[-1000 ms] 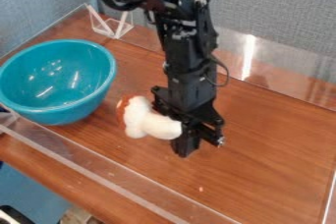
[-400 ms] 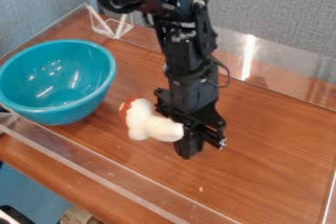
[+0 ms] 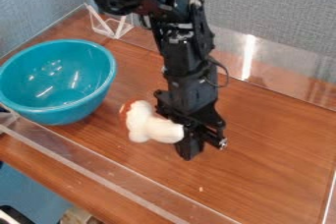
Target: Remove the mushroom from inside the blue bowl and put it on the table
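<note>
1. The fingers (image 3: 191, 140) hang at the end of the black arm (image 3: 184, 61) and point steeply down at the table (image 3: 269, 164), their tips just above the wood or on it; I cannot tell which.
2. The fingers are closed tight, and the cream stem of the mushroom (image 3: 148, 122) runs in between them from the left of the picture, so they grip it by the stem end.
3. The mushroom lies on its side, sticking out from the fingers toward the bowl (image 3: 53, 83), with its orange-red cap at the end farthest from the fingers.
4. The mushroom is outside the bowl and low over the table; whether its underside rests on the wood cannot be told.
5. The blue bowl stands upright on the table to the left of the fingers in the picture, close to the cap but apart from it, with nothing visible inside.
6. A white wire stand (image 3: 108, 22) sits well behind the fingers at the table's far edge.
7. The clear edging (image 3: 79, 164) runs along the table's near side, in front of the fingers.
</note>
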`<state>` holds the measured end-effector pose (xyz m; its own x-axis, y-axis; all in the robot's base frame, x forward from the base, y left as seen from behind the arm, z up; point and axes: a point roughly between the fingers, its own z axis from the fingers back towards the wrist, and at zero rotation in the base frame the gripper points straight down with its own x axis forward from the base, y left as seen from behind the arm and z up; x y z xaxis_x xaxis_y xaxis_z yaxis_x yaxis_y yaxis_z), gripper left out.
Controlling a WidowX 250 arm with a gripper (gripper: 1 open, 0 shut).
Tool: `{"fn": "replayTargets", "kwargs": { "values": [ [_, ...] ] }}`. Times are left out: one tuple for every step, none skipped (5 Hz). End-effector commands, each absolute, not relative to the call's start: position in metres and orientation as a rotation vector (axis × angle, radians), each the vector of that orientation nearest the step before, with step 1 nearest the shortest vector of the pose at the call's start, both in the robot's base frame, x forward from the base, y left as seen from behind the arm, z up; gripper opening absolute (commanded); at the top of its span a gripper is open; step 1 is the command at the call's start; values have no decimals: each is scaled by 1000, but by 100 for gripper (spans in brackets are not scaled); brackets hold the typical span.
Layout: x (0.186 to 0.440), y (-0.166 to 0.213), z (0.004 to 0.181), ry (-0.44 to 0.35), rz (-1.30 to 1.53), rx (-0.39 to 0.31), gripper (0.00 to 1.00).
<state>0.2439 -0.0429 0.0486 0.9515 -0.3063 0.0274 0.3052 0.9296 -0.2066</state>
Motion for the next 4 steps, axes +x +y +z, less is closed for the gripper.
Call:
{"fn": "replayTargets", "kwargs": {
  "values": [
    [251,-40,61,-64,-322,-213,0],
    [252,-41,59,-67,-324,-223,0],
    [252,-42,58,-69,-326,-231,0],
    [252,-42,57,-71,-328,-240,0]
  ]
}}
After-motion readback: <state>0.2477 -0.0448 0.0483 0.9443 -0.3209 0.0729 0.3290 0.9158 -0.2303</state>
